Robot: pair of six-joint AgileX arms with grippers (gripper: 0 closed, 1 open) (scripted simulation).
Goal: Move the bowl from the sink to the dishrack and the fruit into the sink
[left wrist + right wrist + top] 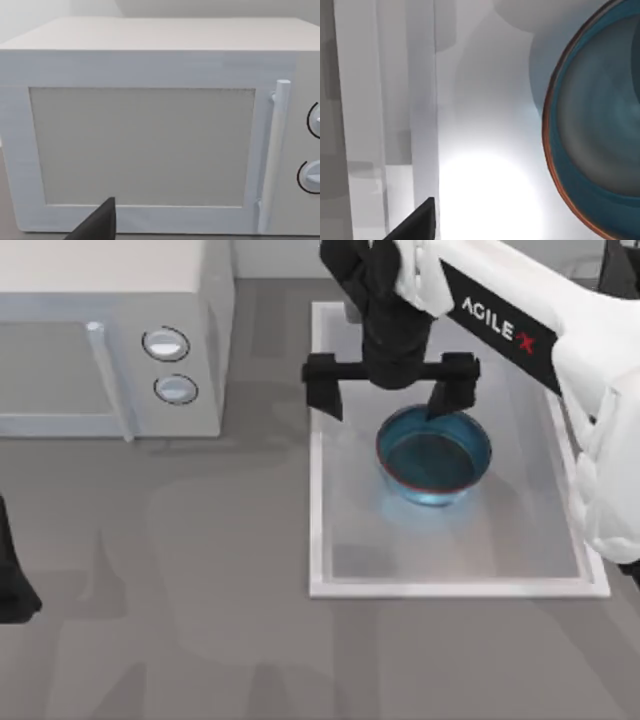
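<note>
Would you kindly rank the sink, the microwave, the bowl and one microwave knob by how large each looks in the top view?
1. The sink, largest.
2. The microwave, cut off by the frame and nearer the camera, so its rank against the sink is unsure.
3. The bowl.
4. The knob, smallest.

Soft, even overhead light falls across the grey tabletop [200,570], casting faint, diffuse arm shadows toward 6 o'clock. A bright glare blooms on the white rectangular sink's floor [490,195] to the lower left of the glossy teal-lined blue bowl [605,130].
</note>
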